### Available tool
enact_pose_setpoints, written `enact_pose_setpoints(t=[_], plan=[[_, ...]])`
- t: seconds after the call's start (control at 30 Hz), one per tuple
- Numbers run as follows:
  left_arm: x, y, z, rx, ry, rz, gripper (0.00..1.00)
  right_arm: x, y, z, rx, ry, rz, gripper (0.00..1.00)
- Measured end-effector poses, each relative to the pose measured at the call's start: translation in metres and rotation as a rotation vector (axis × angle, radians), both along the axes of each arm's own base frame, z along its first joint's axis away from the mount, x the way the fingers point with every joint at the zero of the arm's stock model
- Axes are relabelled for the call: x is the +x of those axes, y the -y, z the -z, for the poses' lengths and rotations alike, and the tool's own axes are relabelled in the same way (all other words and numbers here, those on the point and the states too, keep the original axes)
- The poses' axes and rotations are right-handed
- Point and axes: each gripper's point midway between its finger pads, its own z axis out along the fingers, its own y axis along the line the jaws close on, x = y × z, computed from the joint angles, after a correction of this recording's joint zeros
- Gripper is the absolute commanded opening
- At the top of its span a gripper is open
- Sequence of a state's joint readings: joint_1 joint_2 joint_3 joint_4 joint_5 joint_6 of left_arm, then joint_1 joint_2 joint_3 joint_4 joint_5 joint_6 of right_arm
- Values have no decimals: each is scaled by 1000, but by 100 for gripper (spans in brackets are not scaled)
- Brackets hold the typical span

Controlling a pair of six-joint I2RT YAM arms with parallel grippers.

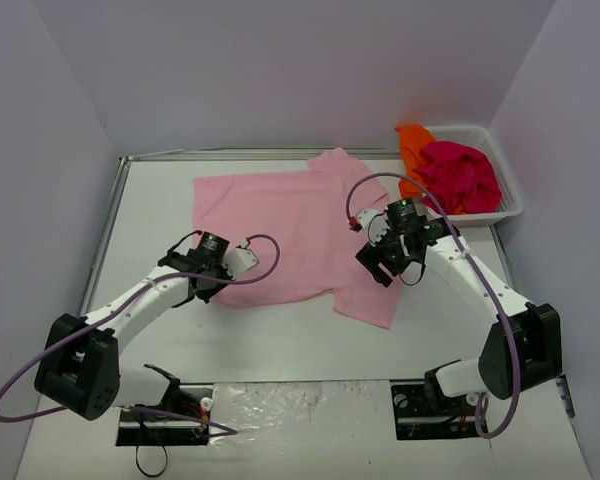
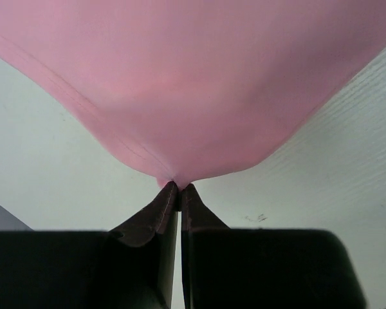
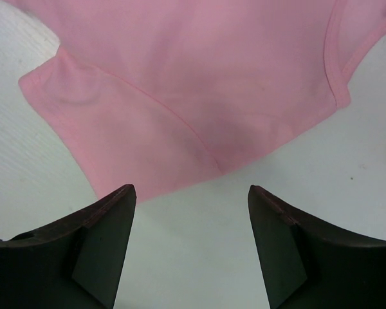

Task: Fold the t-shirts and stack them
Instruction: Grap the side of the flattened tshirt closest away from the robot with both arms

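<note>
Found spread flat on the desk (image 1: 280, 345): pink t-shirt (image 1: 280, 225), hem at its left end, neck at its right. Beyond its far right corner, heaped in the basket (image 1: 510, 212): magenta-red t-shirt (image 1: 462, 175) and orange t-shirt (image 1: 413, 140), not yet handled.

Left hand (image 2: 178, 187): pressed together on a thin pinch of hem at the pink t-shirt's near left corner, cloth peaked up to the tips. Right hand (image 3: 192, 193): spread wide, holding nothing, poised just off the edge of the near sleeve.

Judged step: securing both near corners for the first fold.

Recommended:
- Advance right hand onto the sleeve seam and pinch both layers.
- Lift both ends level and together.
- Hold cloth taut while carrying it over the far edge.

Risk: slip from the shallow left pinch.
</note>
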State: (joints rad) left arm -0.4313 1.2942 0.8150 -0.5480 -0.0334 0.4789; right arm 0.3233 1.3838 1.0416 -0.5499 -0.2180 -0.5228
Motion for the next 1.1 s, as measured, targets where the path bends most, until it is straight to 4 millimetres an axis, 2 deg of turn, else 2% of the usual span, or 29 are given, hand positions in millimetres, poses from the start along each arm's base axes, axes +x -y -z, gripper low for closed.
enact_pose_setpoints(t=[0.13, 0.27, 0.4, 0.6, 0.73, 0.9, 1.1], plan=[[-4, -8, 14, 22, -70, -45, 2, -14, -8, 0, -60, -23, -110, 67], [-9, -22, 24, 43, -127, -92, 2, -30, -3, 3, -122, -71, -183, 67], [-7, -35, 21, 33, -136, -145, 2, -40, 5, 2, -193, -84, -241, 66], [10, -49, 12, 6, -121, -229, 2, -59, 13, 3, -273, -91, -325, 65], [14, -48, 19, -12, -153, -242, 2, -72, 9, 9, -308, -118, -384, 65], [9, -45, 30, -18, -200, -238, 2, -86, -5, 16, -332, -152, -476, 62], [6, -44, 35, -50, -232, -254, 2, -109, -15, 39, -381, -241, -574, 61]])
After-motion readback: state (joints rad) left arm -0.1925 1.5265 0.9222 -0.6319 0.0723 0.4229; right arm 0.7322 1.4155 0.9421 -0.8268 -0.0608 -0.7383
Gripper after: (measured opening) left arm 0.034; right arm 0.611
